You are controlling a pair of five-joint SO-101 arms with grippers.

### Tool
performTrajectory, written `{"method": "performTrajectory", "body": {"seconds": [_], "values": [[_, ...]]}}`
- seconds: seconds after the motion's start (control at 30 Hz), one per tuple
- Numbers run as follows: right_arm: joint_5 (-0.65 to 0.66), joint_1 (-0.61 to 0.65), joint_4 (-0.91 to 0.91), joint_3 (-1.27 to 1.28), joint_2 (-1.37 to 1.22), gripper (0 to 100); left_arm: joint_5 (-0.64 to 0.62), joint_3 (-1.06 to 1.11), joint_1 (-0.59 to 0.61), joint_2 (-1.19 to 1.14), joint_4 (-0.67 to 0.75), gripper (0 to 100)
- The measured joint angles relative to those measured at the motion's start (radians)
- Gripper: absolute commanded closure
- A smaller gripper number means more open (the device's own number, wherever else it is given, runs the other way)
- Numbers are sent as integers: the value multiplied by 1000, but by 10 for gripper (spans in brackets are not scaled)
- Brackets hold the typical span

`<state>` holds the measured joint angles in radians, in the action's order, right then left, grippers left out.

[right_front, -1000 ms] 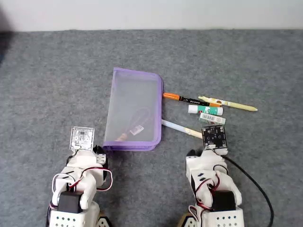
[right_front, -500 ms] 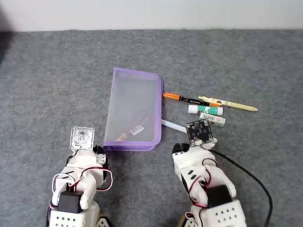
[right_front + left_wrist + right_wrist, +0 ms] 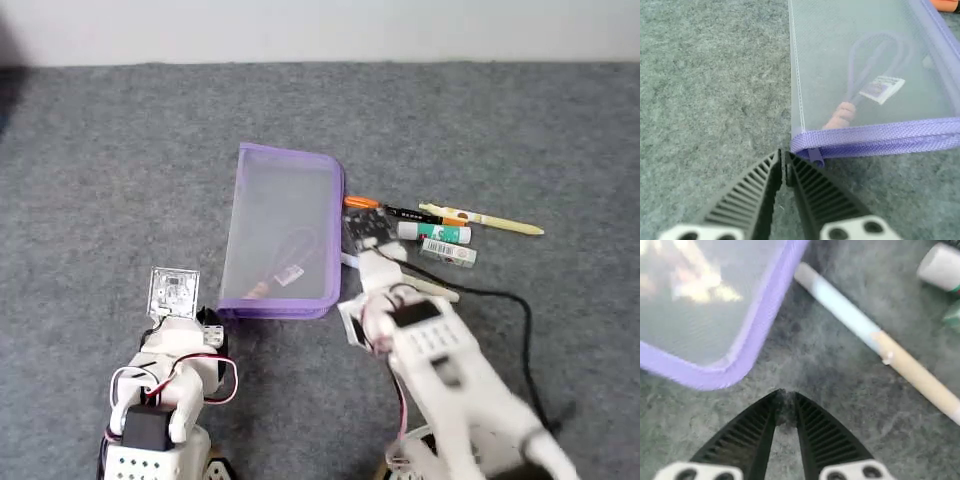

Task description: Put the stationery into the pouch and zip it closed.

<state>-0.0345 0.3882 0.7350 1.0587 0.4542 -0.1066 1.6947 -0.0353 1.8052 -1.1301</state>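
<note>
The purple mesh pouch (image 3: 285, 230) lies flat with a cord, a tag and a pinkish item inside. To its right lie an orange pen (image 3: 400, 212), a yellow pen (image 3: 490, 218), a white glue stick (image 3: 435, 232) and a blue-and-cream pen (image 3: 875, 335). My left gripper (image 3: 785, 157) is shut and empty, its tips just short of the pouch's near left corner and zipper pull (image 3: 815, 156). My right gripper (image 3: 785, 399) is shut and empty, low over the carpet between the pouch's near right corner (image 3: 730, 375) and the blue-and-cream pen.
Grey carpet (image 3: 120, 130) covers the table, with a pale wall along the far edge. The right arm (image 3: 415, 330) stretches over part of the blue-and-cream pen and trails a black cable (image 3: 520, 330). A small green-and-white item (image 3: 447, 250) lies beside the glue stick.
The right arm has swung left and forward, from beside the pens to the pouch's near right corner. The left arm and all objects have stayed put.
</note>
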Motion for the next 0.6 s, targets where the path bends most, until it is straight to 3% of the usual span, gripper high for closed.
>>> {"method": "performTrajectory", "body": {"seconds": [0.13, 0.3, 0.6], "values": [[11, 8, -8, -107, -193, 988, 0, 0, 0, 0, 0, 986], [118, 28, -17, -227, -327, 987, 0, 0, 0, 0, 0, 986], [146, 57, -17, -520, -419, 987, 0, 0, 0, 0, 0, 986]]}}
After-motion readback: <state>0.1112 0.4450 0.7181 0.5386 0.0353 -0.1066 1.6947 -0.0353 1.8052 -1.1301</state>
